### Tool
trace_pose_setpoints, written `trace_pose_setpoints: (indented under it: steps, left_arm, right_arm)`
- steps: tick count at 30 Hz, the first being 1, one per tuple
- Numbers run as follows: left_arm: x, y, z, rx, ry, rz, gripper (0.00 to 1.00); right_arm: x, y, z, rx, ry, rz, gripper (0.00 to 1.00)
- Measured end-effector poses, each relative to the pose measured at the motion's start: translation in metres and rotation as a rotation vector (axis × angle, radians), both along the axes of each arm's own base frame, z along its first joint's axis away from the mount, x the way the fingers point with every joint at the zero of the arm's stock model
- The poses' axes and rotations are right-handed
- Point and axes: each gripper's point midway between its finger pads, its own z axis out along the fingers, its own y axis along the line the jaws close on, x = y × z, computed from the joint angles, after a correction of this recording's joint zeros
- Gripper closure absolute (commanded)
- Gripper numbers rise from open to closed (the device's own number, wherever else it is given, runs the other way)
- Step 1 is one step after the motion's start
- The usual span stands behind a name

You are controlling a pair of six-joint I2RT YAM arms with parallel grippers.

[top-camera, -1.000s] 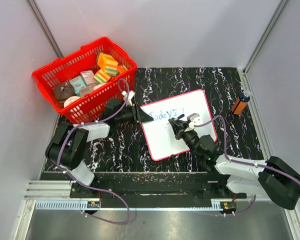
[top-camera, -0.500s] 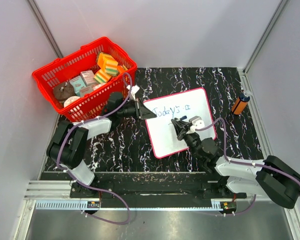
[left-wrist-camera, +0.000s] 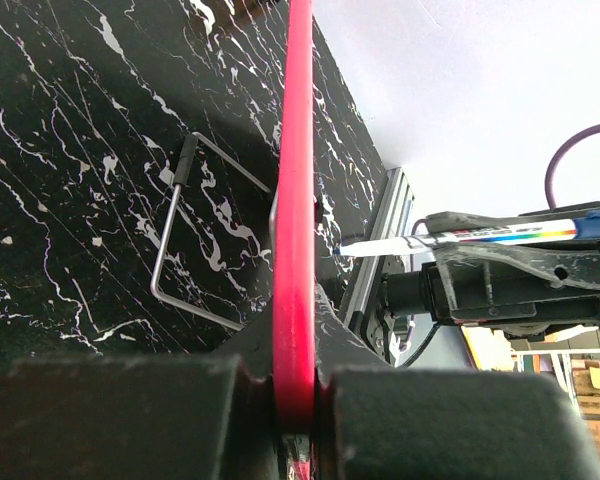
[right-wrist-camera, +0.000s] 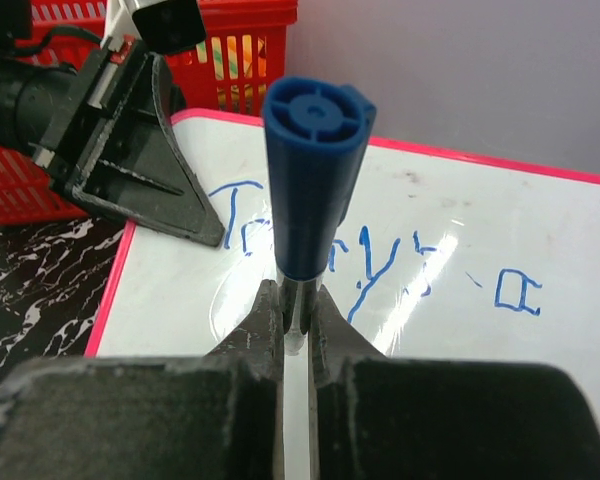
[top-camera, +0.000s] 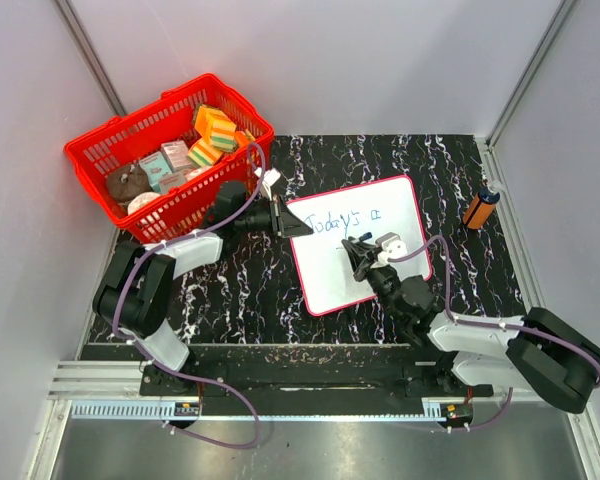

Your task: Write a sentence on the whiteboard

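Note:
The whiteboard (top-camera: 330, 275) stands propped up on the black marbled table, white with a red-pink rim (left-wrist-camera: 295, 200). The sentence (top-camera: 345, 221) runs along its far edge in blue and reads "Today's a" (right-wrist-camera: 380, 270). My left gripper (top-camera: 292, 225) is shut on the rim at the board's far left corner (left-wrist-camera: 293, 390). My right gripper (top-camera: 365, 255) hovers over the board's middle, shut on a blue-capped marker (right-wrist-camera: 310, 190). The marker's tip (left-wrist-camera: 355, 245) points at the board just below the writing. I cannot tell whether the tip touches.
A red basket (top-camera: 90, 150) full of sponges and boxes stands at the far left, just behind the left arm. An orange and black object (top-camera: 480, 208) lies near the right wall. A bent metal wire (left-wrist-camera: 170, 240) stand is behind the board.
The left gripper has shut on the board's corner and the board has shifted slightly to the right. The letter "a" now stands after "Today's". The marker has drawn back a little.

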Motion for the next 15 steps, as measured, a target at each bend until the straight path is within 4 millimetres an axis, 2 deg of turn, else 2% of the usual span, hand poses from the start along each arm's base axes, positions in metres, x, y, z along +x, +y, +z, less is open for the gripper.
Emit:
trace_pose_setpoints:
  steps: [7, 15]
  left_arm:
    - [0.0, 0.0, 0.0, 0.003, -0.001, -0.004, 1.0]
    - [0.0, 0.001, 0.0, 0.006, -0.002, -0.007, 1.0]
  right_arm:
    - [0.005, 0.004, -0.02, -0.042, 0.033, -0.005, 1.0]
    - [0.007, 0.005, -0.019, -0.03, 0.026, -0.012, 1.0]
